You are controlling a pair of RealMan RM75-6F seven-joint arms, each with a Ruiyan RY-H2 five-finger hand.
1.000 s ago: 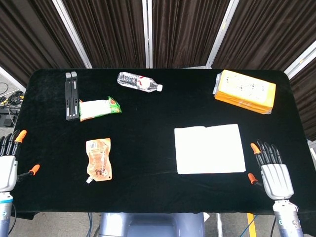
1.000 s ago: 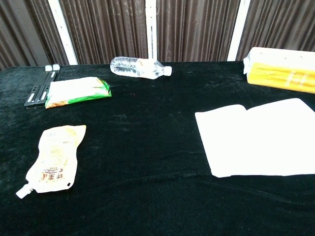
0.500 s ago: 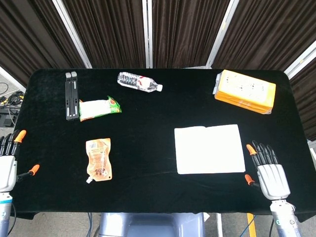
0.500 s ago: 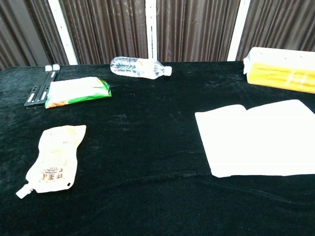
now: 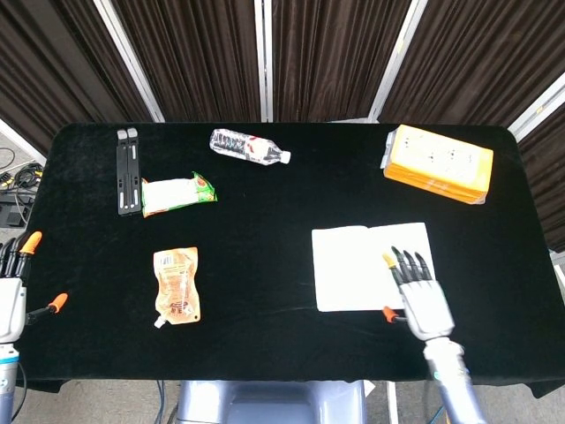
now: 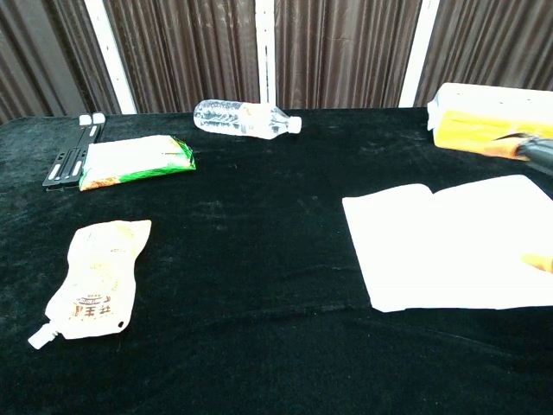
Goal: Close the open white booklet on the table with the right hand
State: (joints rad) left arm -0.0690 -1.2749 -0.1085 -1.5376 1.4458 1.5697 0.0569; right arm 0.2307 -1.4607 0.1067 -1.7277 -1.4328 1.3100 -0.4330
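Observation:
The open white booklet point(image 5: 362, 265) point(image 6: 449, 242) lies flat on the black table, right of centre, with its fold running front to back. My right hand point(image 5: 417, 291) hovers over the booklet's right page with its fingers spread and nothing in it. In the chest view only its fingertips point(image 6: 536, 149) show at the right edge. My left hand point(image 5: 13, 291) stays off the table's left edge, fingers apart and empty.
An orange package point(image 5: 439, 162) lies at the back right, a water bottle point(image 5: 249, 147) at the back centre. A green-and-white snack pack point(image 5: 177, 192) and a black bar point(image 5: 128, 170) are at the back left. An orange pouch point(image 5: 177, 284) lies front left.
My right hand has moved left from beside the table's right edge to above the booklet's right page. The left hand has barely shifted.

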